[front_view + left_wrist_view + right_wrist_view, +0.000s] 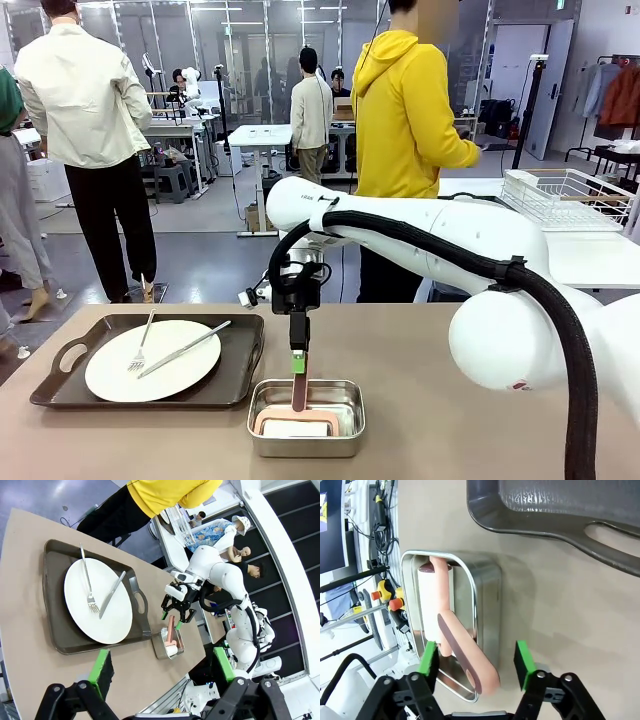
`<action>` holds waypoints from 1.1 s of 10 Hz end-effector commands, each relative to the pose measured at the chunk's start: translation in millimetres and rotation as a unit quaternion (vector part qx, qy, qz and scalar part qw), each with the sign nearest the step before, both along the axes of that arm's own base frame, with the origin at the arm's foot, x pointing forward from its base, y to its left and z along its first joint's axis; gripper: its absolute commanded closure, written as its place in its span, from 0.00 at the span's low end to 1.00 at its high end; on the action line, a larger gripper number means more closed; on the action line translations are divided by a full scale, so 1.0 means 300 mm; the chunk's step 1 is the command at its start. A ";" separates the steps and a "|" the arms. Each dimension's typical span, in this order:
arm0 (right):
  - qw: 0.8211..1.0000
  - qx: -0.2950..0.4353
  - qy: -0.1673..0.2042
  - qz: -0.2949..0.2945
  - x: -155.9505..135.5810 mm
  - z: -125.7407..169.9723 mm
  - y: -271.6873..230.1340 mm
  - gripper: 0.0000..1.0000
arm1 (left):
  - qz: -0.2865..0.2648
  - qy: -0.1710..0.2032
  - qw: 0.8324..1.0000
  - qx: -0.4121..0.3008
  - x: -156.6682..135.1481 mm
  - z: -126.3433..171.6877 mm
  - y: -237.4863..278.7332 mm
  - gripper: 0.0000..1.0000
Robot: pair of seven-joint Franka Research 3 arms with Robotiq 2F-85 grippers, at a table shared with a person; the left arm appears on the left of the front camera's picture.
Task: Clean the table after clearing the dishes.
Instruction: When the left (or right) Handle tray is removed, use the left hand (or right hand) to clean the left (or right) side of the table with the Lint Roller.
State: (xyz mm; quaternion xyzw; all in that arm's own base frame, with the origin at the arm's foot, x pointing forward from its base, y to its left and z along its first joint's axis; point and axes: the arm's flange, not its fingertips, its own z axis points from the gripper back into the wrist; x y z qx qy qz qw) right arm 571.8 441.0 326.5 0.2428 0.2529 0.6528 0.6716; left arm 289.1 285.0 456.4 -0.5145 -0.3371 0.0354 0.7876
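- Front view is showing the white plate (165,372), bearing a fork (140,352) and a knife (185,348), lying in its dark tray (243,365) on the table (450,400), left part.
- Right claw (299,366) is hanging just right of the tray, its jaws spread either side of a pink-handled roller (300,395) in a steel tin (347,440).
- Left claw (160,651) is gaping too, holding nothing.
- Print on the white arm (400,225) is proving too small to read.

Shiny metal tin (305,448), matte table top (410,345)

Bright and even, lit from overhead, no harsh spots. Soft short shadows right beside the tin (306,417), bit of glare on its steel rim. Pretty sharp around the tin; heavy fisheye bending farther out in both wrist views.
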 end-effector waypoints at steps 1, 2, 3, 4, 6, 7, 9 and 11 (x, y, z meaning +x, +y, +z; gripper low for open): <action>1.000 -0.008 0.004 -0.006 0.045 0.039 0.044 0.95 | -0.001 -0.005 1.000 -0.004 -0.011 0.007 0.002 0.00; 1.000 -0.007 0.003 -0.004 0.045 0.043 0.045 1.00 | -0.001 -0.005 1.000 -0.004 -0.011 0.007 0.002 0.00; 1.000 -0.009 0.003 -0.004 0.043 0.051 0.042 1.00 | -0.001 -0.005 1.000 -0.004 -0.011 0.007 0.002 0.00; 1.000 -0.010 0.004 -0.005 0.040 0.061 0.036 1.00 | -0.001 -0.005 1.000 -0.004 -0.011 0.007 0.002 0.00; 1.000 -0.017 -0.003 -0.012 0.030 0.079 0.028 1.00 | -0.001 -0.005 1.000 -0.004 -0.011 0.007 0.002 0.00; 1.000 -0.017 -0.005 -0.013 0.024 0.087 0.023 1.00 | -0.001 -0.005 1.000 -0.004 -0.011 0.007 0.002 0.00; 0.999 -0.013 -0.025 -0.024 -0.006 0.127 0.009 1.00 | -0.001 -0.005 1.000 -0.004 -0.011 0.007 0.002 0.00; 0.995 -0.024 -0.074 -0.069 -0.090 0.260 -0.038 1.00 | -0.001 -0.005 1.000 -0.004 -0.011 0.007 0.002 0.00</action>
